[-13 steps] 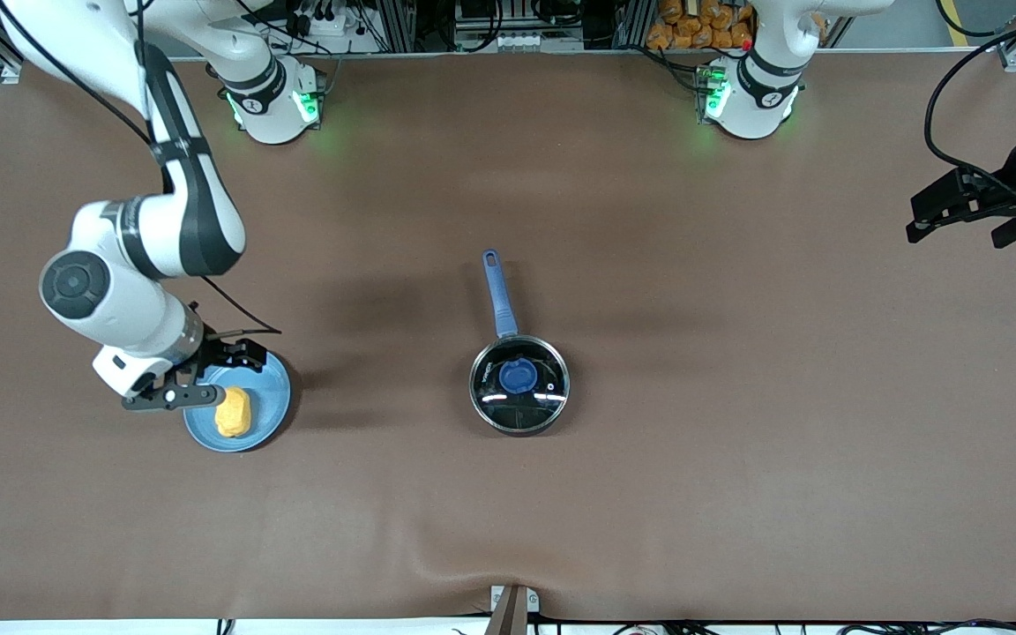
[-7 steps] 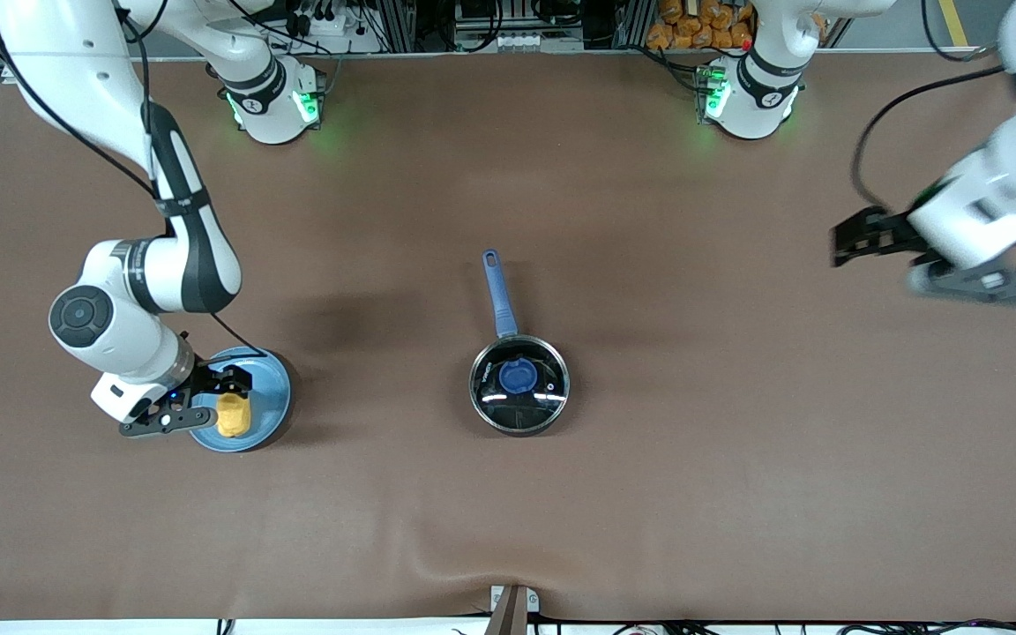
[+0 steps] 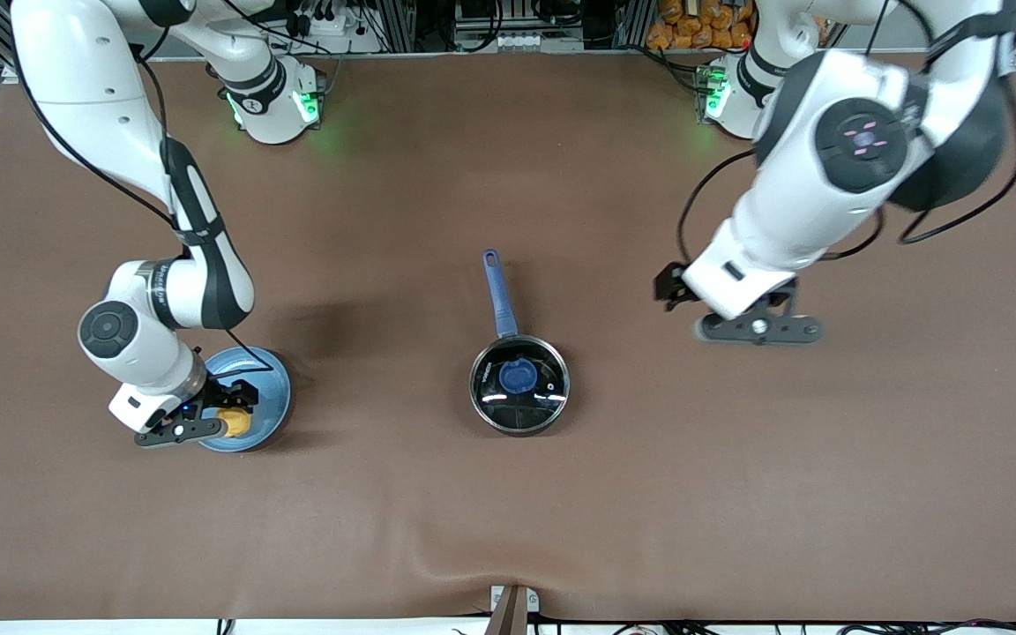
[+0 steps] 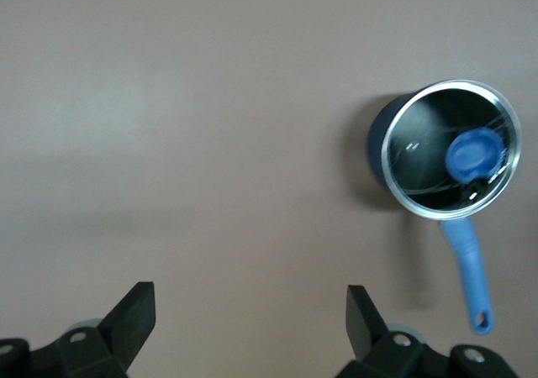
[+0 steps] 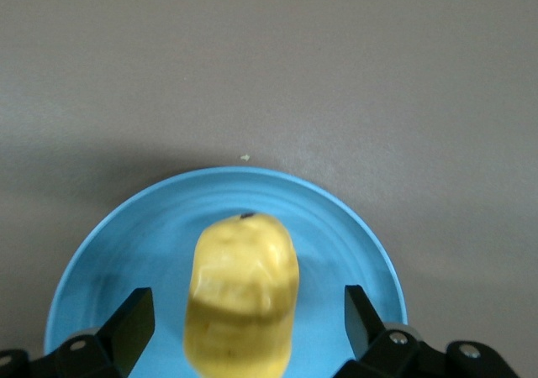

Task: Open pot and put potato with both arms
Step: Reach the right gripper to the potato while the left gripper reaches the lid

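I am seeing the right end effector (image 3: 224,414) hanging low over the blue plate (image 3: 263,375) toward the right arm's end of the desk (image 3: 508,494), its fingers (image 5: 126,328) standing wide apart on either side of the potato (image 5: 244,302) and gripping nothing. The potato is lying on the plate, between the open fingers with a gap on each side. Near the middle of the desk the pot (image 3: 519,384) is sitting with its glass lid (image 3: 534,401) on, the blue knob (image 3: 517,377) showing at the centre and the long blue handle (image 3: 498,293) pointing toward the robots' bases. The left end effector (image 3: 720,304) is hanging in the air over bare desk between the pot and the left arm's end, fingers (image 4: 134,315) spread wide and carrying nothing; its wrist view is showing the lidded pot well apart from it.
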`<state>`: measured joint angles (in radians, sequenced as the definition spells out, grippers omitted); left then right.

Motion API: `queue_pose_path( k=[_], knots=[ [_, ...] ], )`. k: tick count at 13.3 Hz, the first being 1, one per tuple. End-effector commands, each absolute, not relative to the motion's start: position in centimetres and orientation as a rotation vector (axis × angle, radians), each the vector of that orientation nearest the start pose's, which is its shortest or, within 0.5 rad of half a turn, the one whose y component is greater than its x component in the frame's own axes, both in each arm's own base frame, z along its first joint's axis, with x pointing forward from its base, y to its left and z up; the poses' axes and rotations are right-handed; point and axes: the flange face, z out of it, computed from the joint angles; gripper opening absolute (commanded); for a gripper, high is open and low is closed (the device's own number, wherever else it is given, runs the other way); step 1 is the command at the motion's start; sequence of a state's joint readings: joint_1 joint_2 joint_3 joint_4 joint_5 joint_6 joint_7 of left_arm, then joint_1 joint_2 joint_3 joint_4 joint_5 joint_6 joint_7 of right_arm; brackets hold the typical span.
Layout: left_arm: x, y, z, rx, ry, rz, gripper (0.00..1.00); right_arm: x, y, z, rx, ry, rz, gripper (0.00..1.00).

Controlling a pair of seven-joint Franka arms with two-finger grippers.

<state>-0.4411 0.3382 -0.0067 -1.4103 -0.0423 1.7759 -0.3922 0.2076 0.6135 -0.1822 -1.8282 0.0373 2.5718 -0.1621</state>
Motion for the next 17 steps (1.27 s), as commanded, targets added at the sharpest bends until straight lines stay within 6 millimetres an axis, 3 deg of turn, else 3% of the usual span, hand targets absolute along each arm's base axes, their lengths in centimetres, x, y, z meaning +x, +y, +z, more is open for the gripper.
queue_pose_path(
  k=[1, 3, 4, 7, 8, 9, 12, 16, 17],
  knots=[
    [62.1, -31.3, 49.4, -3.296, 0.025, -0.041, 1.00, 66.8, 2.3, 19.6, -3.210, -0.350, -0.293, 1.00],
    [62.0, -34.6, 47.5, -3.320, -0.033, -0.092, 1.00, 66.9, 2.4, 19.4, -3.209, -0.345, -0.304, 1.00],
    [61.9, -36.7, 46.1, -3.331, -0.079, -0.129, 1.00, 66.9, 2.4, 19.4, -3.208, -0.343, -0.306, 0.95],
    [61.7, -41.1, 42.8, -3.345, -0.140, -0.183, 1.00, 66.8, 2.4, 19.4, -3.209, -0.342, -0.297, 0.33],
    [61.8, -42.1, 41.7, -3.344, -0.151, -0.177, 1.00, 66.8, 2.5, 19.5, -3.208, -0.344, -0.297, 0.16],
    [62.1, -42.9, 40.5, -3.338, -0.166, -0.193, 1.00, 66.9, 2.5, 19.6, -3.208, -0.346, -0.296, 0.08],
    [61.5, -45.7, 37.8, -3.305, -0.185, -0.321, 1.00, 67.0, 3.2, 20.9, -3.200, -0.350, -0.306, 0.06],
    [61.2, -48.0, 34.1, -3.282, -0.209, -0.363, 1.00, 67.5, 5.6, 27.4, -3.149, -0.314, -0.244, 0.06],
    [61.0, -48.3, 34.1, -3.288, -0.200, -0.374, 1.00, 67.7, 5.9, 28.9, -3.125, -0.280, -0.242, 0.06]
  ],
)
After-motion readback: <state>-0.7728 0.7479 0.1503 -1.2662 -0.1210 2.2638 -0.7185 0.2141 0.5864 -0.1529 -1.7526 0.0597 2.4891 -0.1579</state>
